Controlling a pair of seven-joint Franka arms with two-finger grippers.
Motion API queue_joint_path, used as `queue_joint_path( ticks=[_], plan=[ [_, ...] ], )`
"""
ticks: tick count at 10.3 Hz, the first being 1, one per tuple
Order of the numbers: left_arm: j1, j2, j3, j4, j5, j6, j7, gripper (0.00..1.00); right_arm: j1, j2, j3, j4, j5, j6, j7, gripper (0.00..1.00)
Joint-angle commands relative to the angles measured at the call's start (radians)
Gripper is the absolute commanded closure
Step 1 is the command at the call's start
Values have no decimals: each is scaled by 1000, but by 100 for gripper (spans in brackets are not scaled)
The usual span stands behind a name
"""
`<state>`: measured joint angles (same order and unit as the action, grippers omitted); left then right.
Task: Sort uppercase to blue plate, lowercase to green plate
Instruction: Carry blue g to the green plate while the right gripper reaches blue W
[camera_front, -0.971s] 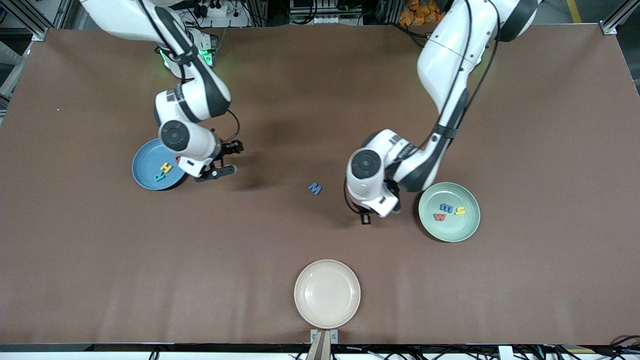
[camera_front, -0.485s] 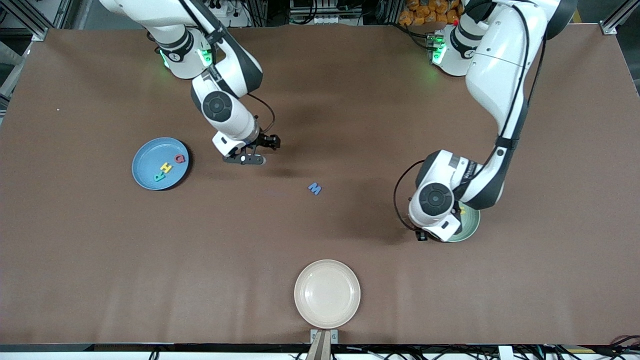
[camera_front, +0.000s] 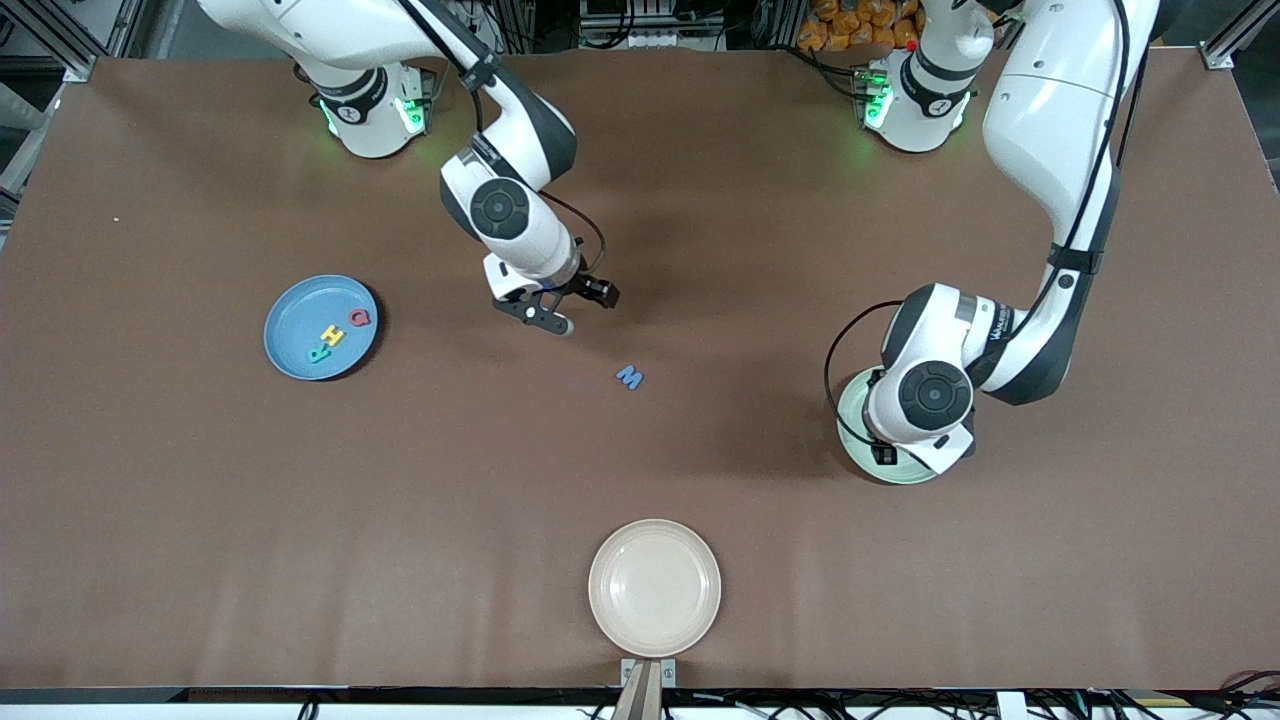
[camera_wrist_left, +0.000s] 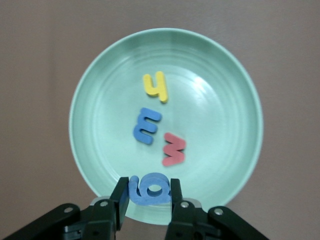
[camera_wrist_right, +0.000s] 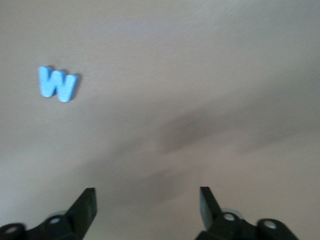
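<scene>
In the front view the blue plate (camera_front: 298, 310) holds the teal R (camera_front: 320, 352), yellow H (camera_front: 331, 335) and red Q (camera_front: 359, 317). The blue M (camera_front: 629, 377) lies alone mid-table, also in the right wrist view as the blue M (camera_wrist_right: 57, 83). My right gripper (camera_front: 578, 307) hangs open and empty over bare table beside it; the right gripper (camera_wrist_right: 147, 200) shows wide-apart jaws. My left gripper (camera_wrist_left: 147, 189) is shut on a blue rounded lowercase letter (camera_wrist_left: 150, 190) over the green plate's (camera_wrist_left: 220, 115) rim. The plate holds the yellow h (camera_wrist_left: 156, 86), blue m (camera_wrist_left: 146, 125) and red w (camera_wrist_left: 173, 149).
A beige plate (camera_front: 654, 587) sits at the table edge nearest the front camera. The left arm's wrist covers most of the green plate (camera_front: 850, 420) in the front view.
My right arm swung from beside the blue plate toward the blue M and its jaws widened. My left arm carried the blue rounded letter from mid-table to over the green plate.
</scene>
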<state>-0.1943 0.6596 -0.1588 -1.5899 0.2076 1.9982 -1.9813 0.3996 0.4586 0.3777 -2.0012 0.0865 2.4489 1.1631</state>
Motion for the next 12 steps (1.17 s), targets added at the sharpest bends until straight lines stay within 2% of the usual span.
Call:
queue_joint_path(
  ticks=[1,2,3,5,6,8,10,12],
  plan=[
    [6,-12,-28,-42,-7,-30,16,100,30,141,1,181,-138,-19,186,7],
    [-6,-11,-28,-41,-7,-51,10,85,45,184,1,240,-178,-21,241,7],
    [-7,-6,-27,-39,1,-76,16,1,70,208,-3,274,-191,-21,268,9],
    [7,-9,-24,-35,7,-81,18,0,85,262,-35,358,-229,-24,270,9],
    [10,-15,-21,-32,9,-81,19,0,97,275,-39,370,-256,-22,270,13],
    [13,-20,-7,-27,31,-81,35,0,99,320,-52,423,-307,-22,259,13],
    [47,-23,1,2,67,-79,143,0,102,373,-56,470,-401,-22,257,17],
    [70,-18,2,15,122,-53,270,0,102,390,-57,495,-406,-71,253,21]
  ],
)
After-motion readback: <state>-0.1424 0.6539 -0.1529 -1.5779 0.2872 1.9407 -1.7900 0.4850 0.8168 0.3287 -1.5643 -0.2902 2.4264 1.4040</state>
